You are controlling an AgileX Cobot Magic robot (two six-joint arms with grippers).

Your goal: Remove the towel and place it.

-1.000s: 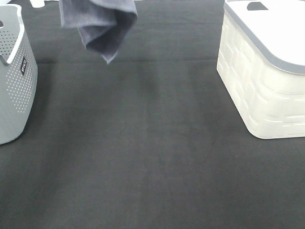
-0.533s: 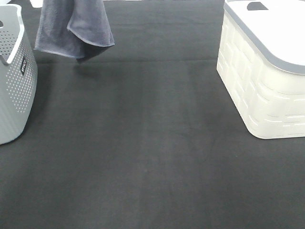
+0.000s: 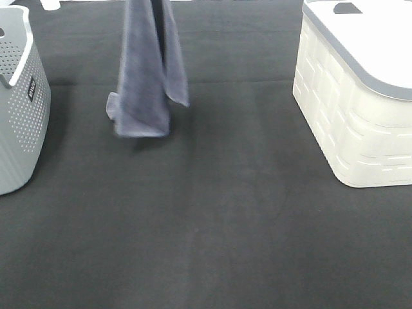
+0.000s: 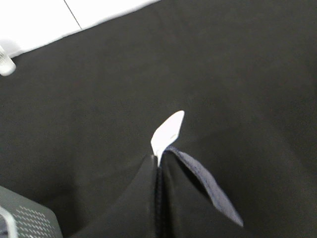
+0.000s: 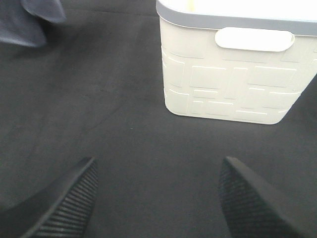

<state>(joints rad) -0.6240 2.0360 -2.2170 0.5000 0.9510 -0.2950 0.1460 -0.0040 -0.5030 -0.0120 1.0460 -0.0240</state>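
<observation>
The greyish-blue towel [image 3: 145,77] hangs in a long fold from the top edge of the exterior high view, left of centre. Its lower end is near the black table surface [image 3: 212,225]; whether it touches is unclear. The left gripper [image 4: 158,166] is shut on the towel's top, with the white tag [image 4: 168,130] sticking out past the fingertips and a towel hem [image 4: 213,193] beside one finger. The right gripper [image 5: 158,198] stands open and empty well above the black surface. In its view a towel [image 5: 29,20] corner shows far off.
A grey perforated basket [image 3: 19,109] stands at the left edge; its corner [image 4: 29,218] shows in the left wrist view. A white lidded basket [image 3: 360,116] stands at the right, in front of the right gripper as the white basket [image 5: 237,74].
The towel swung left toward the grey basket, then back right, and now hangs lower and more unfolded. The right gripper has not moved.
</observation>
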